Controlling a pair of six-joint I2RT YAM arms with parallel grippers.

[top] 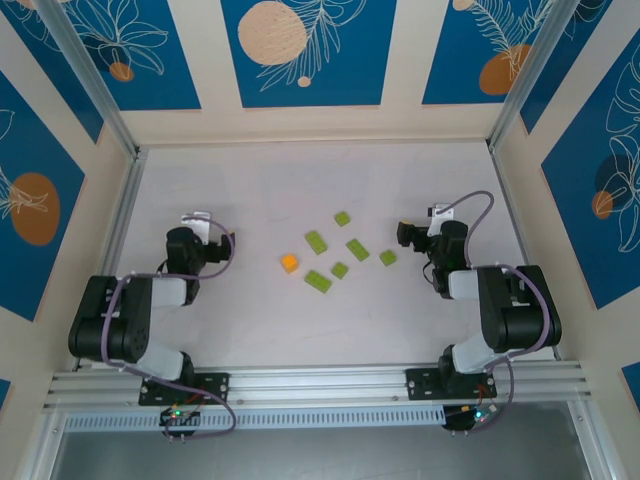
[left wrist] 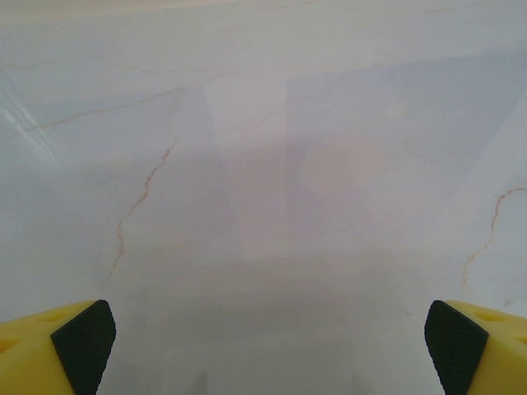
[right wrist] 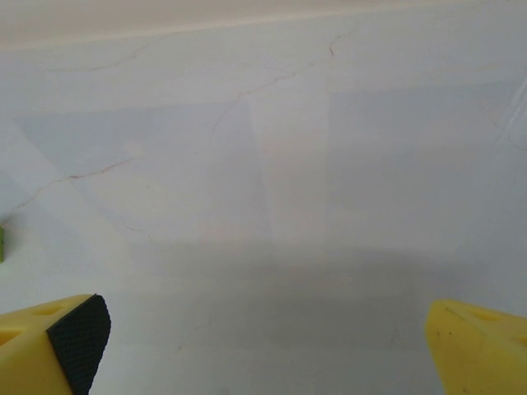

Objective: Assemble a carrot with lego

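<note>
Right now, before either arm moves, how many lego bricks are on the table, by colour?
Lime-green bricks: 6
Orange brick: 1
Total: 7

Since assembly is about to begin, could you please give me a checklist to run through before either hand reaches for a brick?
1. Left hand open and empty: ok.
2. Right hand open and empty: ok.
3. Orange brick lies alone on the table, left of the green ones: ok.
4. Six green bricks lie loose between the two arms, none stacked: ok.
5. Studs facing up on each brick: cannot tell, too small.
6. Any bricks joined: not ok, none yet.
</note>
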